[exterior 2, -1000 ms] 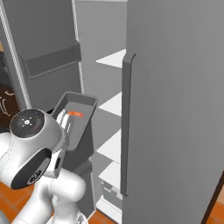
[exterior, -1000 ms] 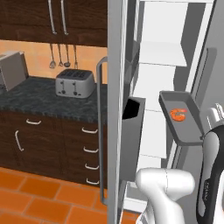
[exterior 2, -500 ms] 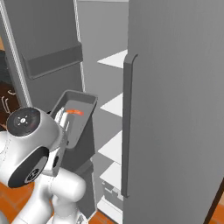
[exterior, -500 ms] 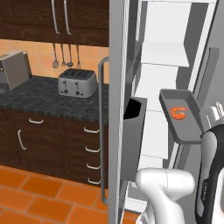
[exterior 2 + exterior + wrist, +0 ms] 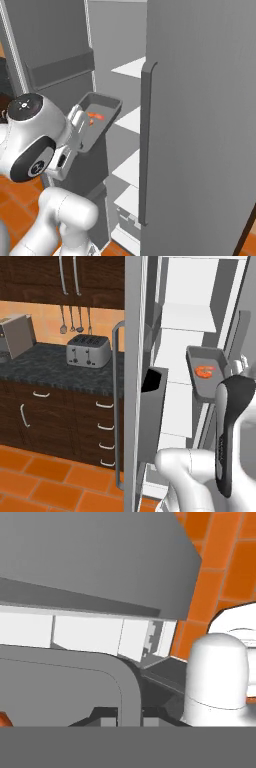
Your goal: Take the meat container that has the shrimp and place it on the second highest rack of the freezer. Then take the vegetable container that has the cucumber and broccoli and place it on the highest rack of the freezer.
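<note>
The meat container (image 5: 202, 387) is a dark grey tray held level in front of the open freezer (image 5: 186, 316), at mid-shelf height. The orange shrimp (image 5: 205, 371) lies inside it. My gripper (image 5: 237, 365) is shut on the tray's near rim. From the right base view, the meat container (image 5: 106, 106) with the shrimp (image 5: 95, 116) hangs just outside the white shelves (image 5: 131, 68), my gripper (image 5: 78, 119) on its near end. The hand view looks along the tray's rounded wall (image 5: 125, 682), with a sliver of shrimp (image 5: 2, 719) at the bottom left.
The freezer's left door (image 5: 134, 381) stands open with a bar handle (image 5: 117, 406) and a dark door bin (image 5: 153, 391). The right door (image 5: 200, 125) with its handle (image 5: 145, 145) is close beside the tray. A toaster (image 5: 89, 351) sits on the dark counter (image 5: 45, 366) to the left.
The tray with the shrimp has risen a little and moved closer to the freezer shelves. The grip on it is unchanged.
</note>
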